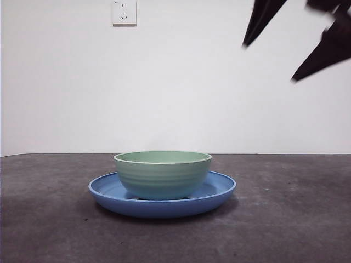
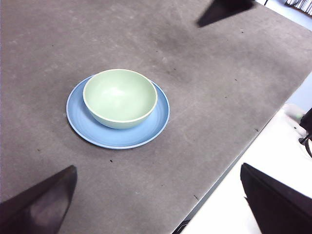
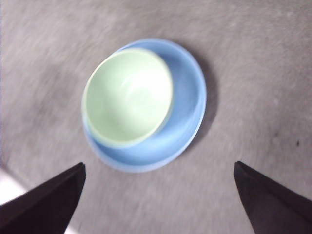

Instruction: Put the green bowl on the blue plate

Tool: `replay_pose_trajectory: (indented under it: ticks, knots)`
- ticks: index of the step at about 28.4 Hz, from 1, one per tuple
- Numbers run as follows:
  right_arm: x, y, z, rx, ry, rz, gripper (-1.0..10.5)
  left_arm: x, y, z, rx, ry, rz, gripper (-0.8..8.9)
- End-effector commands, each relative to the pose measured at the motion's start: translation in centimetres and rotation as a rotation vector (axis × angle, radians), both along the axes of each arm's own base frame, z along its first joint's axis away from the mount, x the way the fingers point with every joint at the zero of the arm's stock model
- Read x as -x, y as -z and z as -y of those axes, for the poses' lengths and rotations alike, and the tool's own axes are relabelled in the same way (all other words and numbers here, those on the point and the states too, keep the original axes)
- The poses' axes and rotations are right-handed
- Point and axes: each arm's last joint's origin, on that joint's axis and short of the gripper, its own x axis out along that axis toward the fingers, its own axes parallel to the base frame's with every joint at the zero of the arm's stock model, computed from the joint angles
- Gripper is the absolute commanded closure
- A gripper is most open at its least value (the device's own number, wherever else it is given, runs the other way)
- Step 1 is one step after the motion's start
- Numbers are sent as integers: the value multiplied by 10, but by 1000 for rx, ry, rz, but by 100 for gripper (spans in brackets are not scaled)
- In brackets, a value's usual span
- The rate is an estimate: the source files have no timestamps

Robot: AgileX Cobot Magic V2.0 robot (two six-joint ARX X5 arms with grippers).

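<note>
Mint-green and ridged, the green bowl [image 1: 162,174] sits upright inside the blue plate [image 1: 104,192], resting on the plate's floor and set slightly off centre; the plate lies flat on the dark grey worktop [image 1: 296,219]; you can judge the placement as done.

Right gripper [image 3: 158,195]: fingers spread wide and grasping nothing; it hangs above the bowl and plate, well clear of both; its wrist view is blurred, so treat fine detail there as unreliable. Left gripper [image 2: 161,204]: fingers likewise released and empty, positioned high and well apart from the plate, near the worktop edge. In the front view, black finger tips show at the upper right corner; they belong to the right arm. A white wall socket [image 1: 124,11] is mounted behind the scene.

Risks from here: a descent or sideways sweep of either arm could clip the bowl rim and slide or tip the bowl off the plate; the off-centre seating reduces the margin on one side.
</note>
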Motion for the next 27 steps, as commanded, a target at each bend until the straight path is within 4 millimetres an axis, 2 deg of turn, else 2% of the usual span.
replay_pose_trajectory:
  ticks: [1,9,16,21,27]
  knots:
    - [23,-15,5,28,-70,62,456,1,-4,0,2,12,28,232]
    - [93,-33,30,58,-139,85,456,1,-4,0,4,11,26,232]
    - [139,-40,53,27,-137,163,457,1,-4,0,3,9,20,232]
    - [159,-43,64,-7,-132,241,457,1,-4,0,4,9,22,234]
    - [170,-42,69,-10,-132,247,457,1,-4,0,5,9,21,263]
